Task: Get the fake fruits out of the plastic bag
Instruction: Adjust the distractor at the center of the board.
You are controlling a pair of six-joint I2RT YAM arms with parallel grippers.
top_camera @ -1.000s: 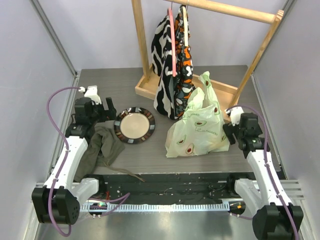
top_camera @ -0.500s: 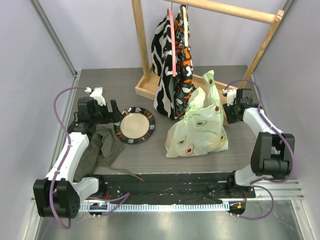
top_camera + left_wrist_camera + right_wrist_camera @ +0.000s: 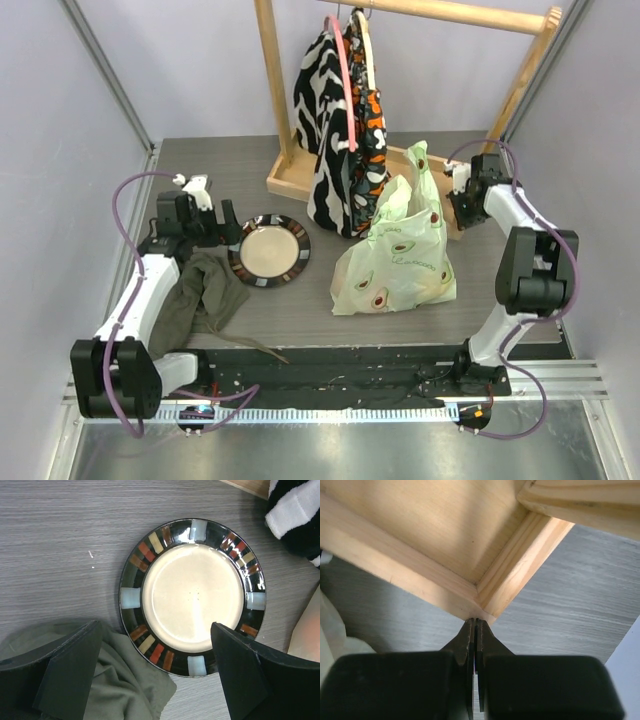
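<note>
At the left of the bench (image 3: pixel 300 312), the left hand (image 3: pixel 155 629) hangs over the striped-rim plate (image 3: pixel 131 598), fingers spread wide and holding nothing. An olive-grey cloth (image 3: pixel 205 295) lies crumpled just beside the plate's near-left edge and under the left finger.

At centre, black-white-orange patterned garments (image 3: pixel 345 150) hang from a wooden rack (image 3: pixel 272 90) and reach down to its base frame (image 3: pixel 290 185).

Right of centre, the plastic bag (image 3: pixel 400 262) stands on the bench in front of the garments, one handle loop raised. It lies between plate and right arm, apart from both hands. The fake fruits cannot be made out through it.

At the far right, the right hand (image 3: pixel 475 623) is clenched on nothing. Its tips are at a corner of the rack's base frame, behind the bag.
</note>
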